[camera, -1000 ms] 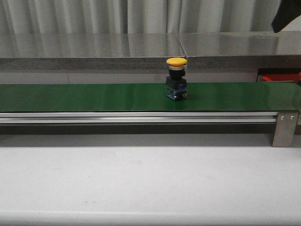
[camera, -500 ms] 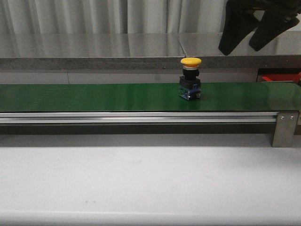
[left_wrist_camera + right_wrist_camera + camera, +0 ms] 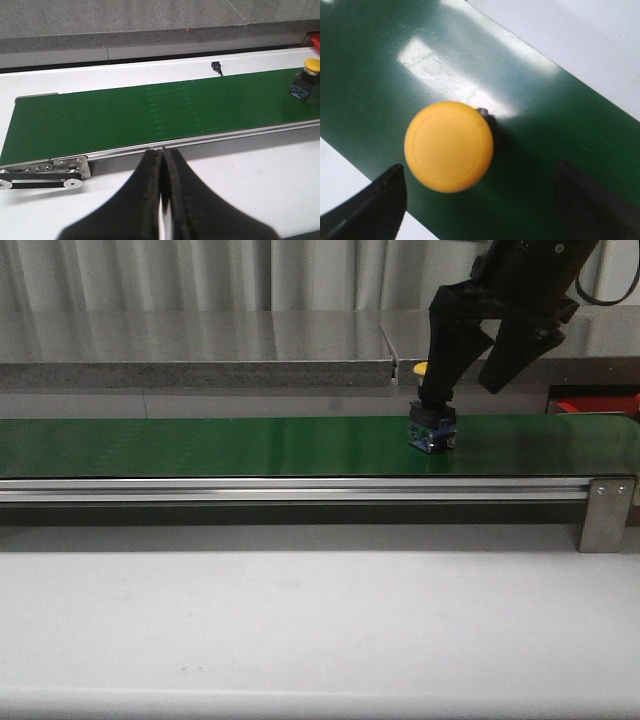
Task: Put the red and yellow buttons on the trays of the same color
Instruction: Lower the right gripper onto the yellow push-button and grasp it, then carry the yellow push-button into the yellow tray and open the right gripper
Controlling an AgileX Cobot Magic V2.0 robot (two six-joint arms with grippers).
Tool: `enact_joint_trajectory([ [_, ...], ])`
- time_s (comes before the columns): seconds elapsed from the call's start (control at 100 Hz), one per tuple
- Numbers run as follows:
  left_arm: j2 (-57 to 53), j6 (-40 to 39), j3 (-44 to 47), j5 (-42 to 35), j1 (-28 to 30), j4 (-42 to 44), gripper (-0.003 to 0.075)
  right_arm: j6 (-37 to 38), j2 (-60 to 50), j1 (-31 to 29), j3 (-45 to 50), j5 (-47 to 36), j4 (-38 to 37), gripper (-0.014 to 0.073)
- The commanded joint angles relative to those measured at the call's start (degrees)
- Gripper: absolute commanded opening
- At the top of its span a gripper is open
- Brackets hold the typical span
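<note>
Front view shows my right hand [image 3: 468,390] spread wide around the yellow button [image 3: 449,146], upright on the green belt [image 3: 200,445], ready to grip it; my left hand [image 3: 162,200] waits closed.

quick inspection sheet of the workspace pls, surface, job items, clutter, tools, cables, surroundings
surface: green belt with a metal rail along its front, white table in front.
job's things: yellow button upright on the belt; a red thing at the far right, maybe a tray; no yellow tray seen.
clutter: nothing seen.
grippers: right tool open around the button, not touching; left tool shut, holding nothing, over the table.
cables: one by the right arm.
surroundings: grey counter, curtain.
</note>
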Motion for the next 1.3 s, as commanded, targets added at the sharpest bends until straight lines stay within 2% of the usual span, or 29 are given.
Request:
enact_joint_trajectory([
  [0.0, 0.31, -0.05, -1.48, -3.93, -0.40, -0.74, -0.0020, -0.92, -2.38, 0.22, -2.09, -1.26, 1.82, 0.0563],
  [0.17, 0.31, -0.05, -1.48, -3.93, -0.40, -0.74, -0.0020, -0.98, -1.76, 0.22, -2.09, -3.34, 1.82, 0.0437],
  [0.34, 0.31, -0.05, -1.48, -3.93, -0.40, -0.74, -0.0020, -0.98, -1.70, 0.22, -2.09, -5.78, 1.82, 0.0223],
  [0.43, 0.31, -0.05, -1.48, -3.93, -0.40, -0.74, -0.0020, -0.98, -1.75, 0.22, -2.09, -6.67, 1.89, 0.0162],
  [0.63, 0.31, -0.05, -1.48, -3.93, -0.40, -0.74, -0.0020, -0.37, -3.61, -0.46, -0.63, -7.42, 4.38, 0.0151],
  [0.83, 0.31, -0.05, -1.48, -3.93, -0.40, -0.74, -0.0020, 0.84, -10.37, -3.64, 5.74, -11.24, 4.68, 0.0151],
  [1.04, 0.31, -0.05, -1.48, -3.93, -0.40, -0.74, -0.0020, 1.38, -19.28, -11.52, 14.29, -14.95, 4.90, 0.0151],
  [1.29, 0.31, -0.05, -1.48, -3.93, -0.40, -0.74, -0.0020, 5.72, -29.43, -24.75, 24.14, -20.98, 4.97, 0.0151],
])
